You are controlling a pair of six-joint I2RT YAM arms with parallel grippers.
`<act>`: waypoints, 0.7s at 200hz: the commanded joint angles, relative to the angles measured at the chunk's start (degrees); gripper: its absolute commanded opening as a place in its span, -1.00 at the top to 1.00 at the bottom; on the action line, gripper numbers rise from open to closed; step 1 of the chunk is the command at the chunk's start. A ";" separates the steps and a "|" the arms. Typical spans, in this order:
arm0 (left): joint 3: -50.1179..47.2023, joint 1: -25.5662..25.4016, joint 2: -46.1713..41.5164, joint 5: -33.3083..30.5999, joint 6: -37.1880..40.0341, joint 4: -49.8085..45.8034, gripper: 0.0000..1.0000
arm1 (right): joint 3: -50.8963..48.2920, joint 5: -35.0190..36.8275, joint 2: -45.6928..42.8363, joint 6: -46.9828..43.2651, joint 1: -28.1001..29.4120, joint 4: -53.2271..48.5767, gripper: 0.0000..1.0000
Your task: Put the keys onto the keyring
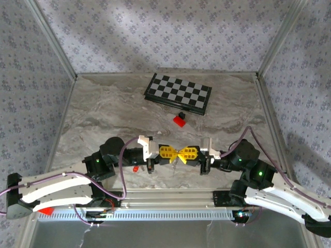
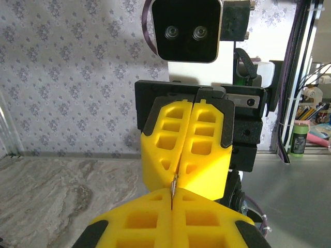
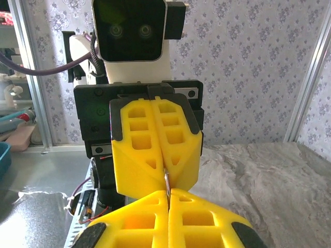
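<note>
Slippage is the thing I'd worry about, because so little metal is being held. The left gripper and the right gripper meet tip to tip above the near part of the table, both pairs of yellow fingers pressed fully together. Nipped in the seams between them is a thin silvery sliver of wire, which I take to be a bit of the keyring. It is too fine to say how much of it each side really has. If either arm pulls away or twists even a little out of line, the wire could slide out of one pinch, or bend, and whatever hangs below the fingertips would drop to the marble. With both hands committed to the same scrap there is also no free hand for the key. What looks like the small red-headed key lies on the table well behind the left gripper's fingertips, down beside its wrist and apart from the ring. Letting go to fetch it means trusting the other grip alone, and the tips could knock each other as they part.
</note>
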 commanded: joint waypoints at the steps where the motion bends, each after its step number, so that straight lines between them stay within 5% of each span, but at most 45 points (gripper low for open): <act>1: 3.05 -0.10 -0.33 0.32 0.89 -4.25 1.00 | 2.36 2.10 0.56 -2.15 -0.30 -3.98 1.00; 37: 8.14 -0.12 -0.88 -5.05 6.13 -21.17 0.57 | 8.23 3.67 3.60 -6.26 -0.35 -15.15 1.00; 140: 10.63 -0.12 -0.55 -6.27 8.34 -28.77 0.55 | 14.75 -0.45 10.81 -9.34 -0.21 -22.33 1.00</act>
